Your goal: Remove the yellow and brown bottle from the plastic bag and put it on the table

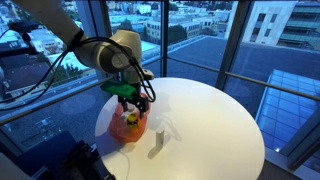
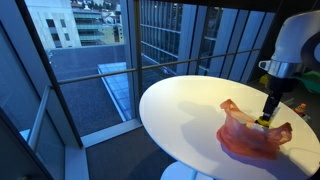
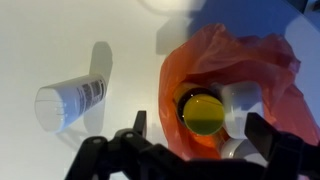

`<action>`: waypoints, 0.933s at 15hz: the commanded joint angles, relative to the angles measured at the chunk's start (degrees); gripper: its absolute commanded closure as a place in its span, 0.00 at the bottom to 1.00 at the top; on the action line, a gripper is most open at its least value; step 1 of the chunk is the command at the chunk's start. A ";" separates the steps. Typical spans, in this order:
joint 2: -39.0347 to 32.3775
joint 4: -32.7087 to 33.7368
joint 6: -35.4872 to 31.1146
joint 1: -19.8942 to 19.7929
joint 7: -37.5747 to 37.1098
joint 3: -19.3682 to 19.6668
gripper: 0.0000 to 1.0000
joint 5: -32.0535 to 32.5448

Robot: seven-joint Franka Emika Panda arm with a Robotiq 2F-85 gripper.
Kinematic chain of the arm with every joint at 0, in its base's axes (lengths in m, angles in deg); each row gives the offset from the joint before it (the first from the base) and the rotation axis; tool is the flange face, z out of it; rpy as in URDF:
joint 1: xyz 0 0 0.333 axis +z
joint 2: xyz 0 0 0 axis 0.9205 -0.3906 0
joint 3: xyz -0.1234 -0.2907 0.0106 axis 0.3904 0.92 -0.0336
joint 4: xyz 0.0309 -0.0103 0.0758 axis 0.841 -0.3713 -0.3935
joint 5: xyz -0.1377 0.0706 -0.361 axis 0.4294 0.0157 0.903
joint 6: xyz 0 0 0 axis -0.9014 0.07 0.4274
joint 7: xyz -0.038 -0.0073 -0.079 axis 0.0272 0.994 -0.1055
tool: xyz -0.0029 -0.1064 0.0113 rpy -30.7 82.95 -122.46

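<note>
Hand (image 3: 197, 128) is spread wide, fingers (image 3: 138, 126) on either side of the yellow and brown bottle (image 3: 203, 112), nothing clamped yet. Bottle stands upright inside the orange plastic bag (image 3: 270, 70), yellow top facing my wrist camera, body hidden by the film so I can't confirm the brown.

My read: grasp step, bottle not out yet. To do it well I'd centre the top between the fingers and drop straight down so the pads take it below the top. Keep film out of the pinch, close firm, lift vertical and slow, since the bag looks light and may ride up with it. A white item (image 3: 240, 98) sits touching the bottle inside the bag, so there's a risk of catching both. A white bottle (image 3: 70, 100) stands upright on the bench (image 3: 50, 35), apart from the bag, so I'd set down clear of it.

The wrist view shows the top and the finger spread. In an exterior view the hand (image 1: 128, 97) hangs low over the bag (image 1: 128, 126), toward the bench rim, white bottle (image 1: 160, 140) beside it. In an exterior view the bag (image 2: 245, 140) shows as slumped, and I can't pick out the white bottle there
</note>
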 commanded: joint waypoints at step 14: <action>-5.43 2.45 -3.24 -0.20 -1.07 -0.41 0.57 -0.12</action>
